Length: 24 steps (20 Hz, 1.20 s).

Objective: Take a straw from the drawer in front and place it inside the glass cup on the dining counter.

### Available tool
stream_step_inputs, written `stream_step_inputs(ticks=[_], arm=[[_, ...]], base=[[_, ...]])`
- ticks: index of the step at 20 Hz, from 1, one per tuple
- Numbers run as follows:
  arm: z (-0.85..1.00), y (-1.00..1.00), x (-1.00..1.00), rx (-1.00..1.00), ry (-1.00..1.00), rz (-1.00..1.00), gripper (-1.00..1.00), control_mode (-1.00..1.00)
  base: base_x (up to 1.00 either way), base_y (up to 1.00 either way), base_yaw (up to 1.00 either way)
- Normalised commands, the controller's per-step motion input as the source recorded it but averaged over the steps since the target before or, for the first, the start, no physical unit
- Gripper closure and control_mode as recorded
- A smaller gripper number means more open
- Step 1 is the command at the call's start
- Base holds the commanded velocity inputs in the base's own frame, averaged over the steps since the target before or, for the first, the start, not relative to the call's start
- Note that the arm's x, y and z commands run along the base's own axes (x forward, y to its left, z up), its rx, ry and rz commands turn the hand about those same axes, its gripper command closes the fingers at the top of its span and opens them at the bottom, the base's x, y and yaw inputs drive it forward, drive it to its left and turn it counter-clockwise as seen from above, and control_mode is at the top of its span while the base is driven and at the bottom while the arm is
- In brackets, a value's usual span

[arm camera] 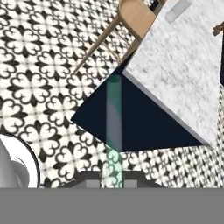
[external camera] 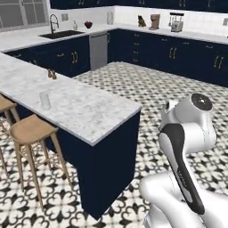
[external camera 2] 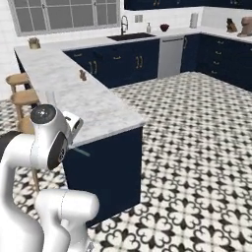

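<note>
One straw [arm camera: 114,127] in our narrow-shut pincer [arm camera: 113,181], one glass cup [external camera: 45,100] on the desk [external camera: 89,113], three stools [external camera: 31,129].

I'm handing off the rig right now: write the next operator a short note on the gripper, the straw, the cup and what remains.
Gripper: shut on the thin, pale, straight straw, which sticks out ahead of the fingertips in the hand view.
Small clear glass cup: upright on the long white marble dining counter, on the side with the round wooden stools, with two small brown shakers further along the top.
Done: the straw is in hand and the base faces the end of the counter.
Left: bring the hand over the cup, lower the straw in, let go.
</note>
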Motion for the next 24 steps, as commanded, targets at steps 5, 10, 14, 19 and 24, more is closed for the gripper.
stream_step_inputs(ticks=[5, 10, 14, 19, 24], arm=[[0.00, 0.00, 0.00, 0.00, 0.00, 0.00, 1.00, 1.00], [0.00, 0.00, 0.00, 0.00, 0.00, 0.00, 1.00, 1.00], [0.00, 0.00, 0.00, 0.00, 0.00, 0.00, 1.00, 1.00], [0.00, 0.00, 0.00, 0.00, 0.00, 0.00, 1.00, 1.00], [0.00, 0.00, 0.00, 0.00, 0.00, 0.00, 1.00, 1.00]], base=[[0.00, 1.00, -0.42], [-0.01, 1.00, -0.16], [0.09, 1.00, 0.06], [0.49, 1.00, 0.03], [0.78, 1.00, 0.00]])
